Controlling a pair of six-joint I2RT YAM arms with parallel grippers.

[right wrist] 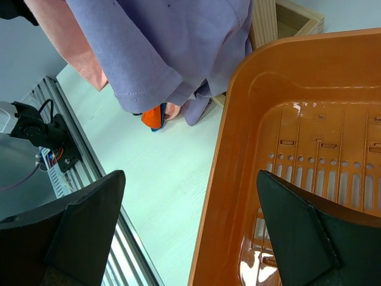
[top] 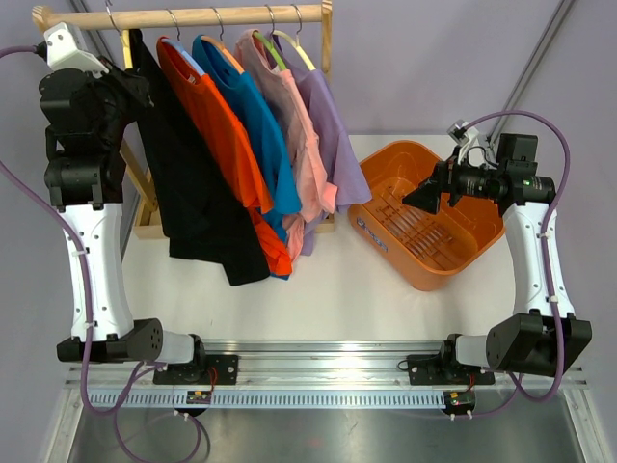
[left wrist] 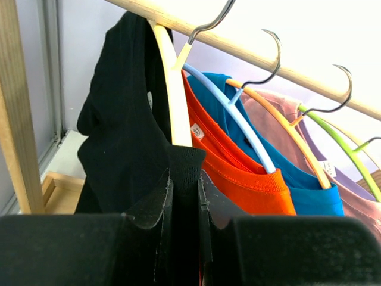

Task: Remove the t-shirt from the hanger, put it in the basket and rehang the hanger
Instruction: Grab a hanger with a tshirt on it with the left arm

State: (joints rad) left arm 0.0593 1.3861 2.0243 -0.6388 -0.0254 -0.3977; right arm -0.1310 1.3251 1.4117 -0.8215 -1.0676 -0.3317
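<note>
Now, the black t-shirt [left wrist: 119,143] hangs at the left end of the rail [top: 193,16], matte and limp on a cream hanger [left wrist: 176,101]. It looks soft and light. The left gripper [left wrist: 185,182] is pinched on fabric beside the collar, a sensible hold. The right gripper [right wrist: 190,179] gapes wide above the orange basket [right wrist: 235,125].

**Basket, rack, other shirts**

An orange basket [top: 424,273] sits on the white table [top: 328,289] beside a wooden rack [top: 193,16]. An orange shirt [top: 217,135], blue shirt [top: 262,145], pink shirt [top: 299,154] and purple shirt [top: 337,145] hang side by side on it.
</note>
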